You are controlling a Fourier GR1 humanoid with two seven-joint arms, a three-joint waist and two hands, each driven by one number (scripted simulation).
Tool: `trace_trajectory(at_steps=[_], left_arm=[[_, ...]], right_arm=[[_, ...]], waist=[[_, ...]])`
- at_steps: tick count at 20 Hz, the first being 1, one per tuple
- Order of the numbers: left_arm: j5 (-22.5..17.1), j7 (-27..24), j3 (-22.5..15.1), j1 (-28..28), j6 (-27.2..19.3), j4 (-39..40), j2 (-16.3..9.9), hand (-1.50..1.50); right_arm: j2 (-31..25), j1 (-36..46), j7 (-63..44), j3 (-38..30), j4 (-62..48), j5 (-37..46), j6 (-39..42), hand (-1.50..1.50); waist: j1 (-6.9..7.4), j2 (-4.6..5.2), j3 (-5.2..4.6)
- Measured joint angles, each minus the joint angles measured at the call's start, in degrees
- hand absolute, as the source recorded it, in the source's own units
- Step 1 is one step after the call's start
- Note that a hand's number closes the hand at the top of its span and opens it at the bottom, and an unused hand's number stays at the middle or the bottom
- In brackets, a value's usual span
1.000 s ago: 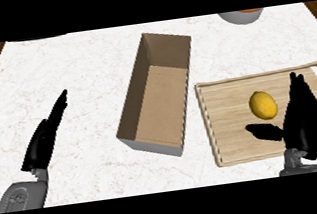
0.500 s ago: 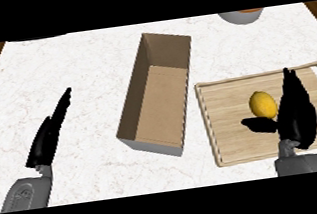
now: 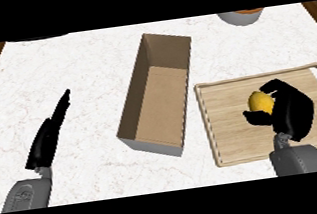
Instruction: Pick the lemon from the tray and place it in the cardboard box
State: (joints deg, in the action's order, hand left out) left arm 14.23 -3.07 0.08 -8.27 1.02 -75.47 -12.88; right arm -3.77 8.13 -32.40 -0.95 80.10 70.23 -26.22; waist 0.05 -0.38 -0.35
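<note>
Head view: the lemon (image 3: pixel 259 102) lies on the wooden tray (image 3: pixel 229 135), toward the tray's centre. The right hand (image 3: pixel 290 112) is on it from the right side, fingers curled over the top of the fruit and the thumb coming in from below on the near side, so the lemon is enclosed on the right and only its left half shows. This wrap suits a round object that could roll: contact on opposing sides is likely meant to secure it for lifting. Whether the lemon has left the tray surface cannot be told.

Just left of the tray, nearly touching it, stands the cardboard box (image 3: pixel 156 96), open-topped, long and narrow, nothing visible inside. Its position beside the tray gives a short transfer to the left.

Well apart, at the view's left on the white marble counter (image 3: pixel 73 59), the left hand (image 3: pixel 48 136) rests with fingers straight, holding nothing. A bowl (image 3: pixel 241 16) sits at the far edge.
</note>
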Motion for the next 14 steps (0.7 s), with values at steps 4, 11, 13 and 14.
trace_trajectory(at_steps=[4, 11, 13, 14], left_arm=[[0.4, 1.1, 0.0, 0.6, 0.5, -1.7, 0.2, 0.00], [0.3, 2.3, 0.4, -0.8, 1.6, -1.9, 0.3, 0.00], [0.4, 2.0, -0.7, -1.6, 2.4, -2.1, 0.6, 0.00], [0.6, 1.9, -1.2, -2.1, 2.8, -2.1, 0.7, 0.00]], right_arm=[[-0.9, -0.3, -0.5, -0.4, 0.1, 3.3, -2.7, 1.50], [1.6, 1.3, -7.1, 8.1, 0.7, 12.9, 0.2, 1.50], [2.4, 3.6, -8.2, 14.4, -1.7, 13.4, 4.3, 1.50], [2.4, 5.0, -8.3, 17.1, -2.7, 13.3, 6.5, 1.50]], waist=[[-0.01, 0.13, 0.15], [1.05, 0.41, 0.21], [3.80, 0.88, 0.17], [5.28, 1.10, 0.03]])
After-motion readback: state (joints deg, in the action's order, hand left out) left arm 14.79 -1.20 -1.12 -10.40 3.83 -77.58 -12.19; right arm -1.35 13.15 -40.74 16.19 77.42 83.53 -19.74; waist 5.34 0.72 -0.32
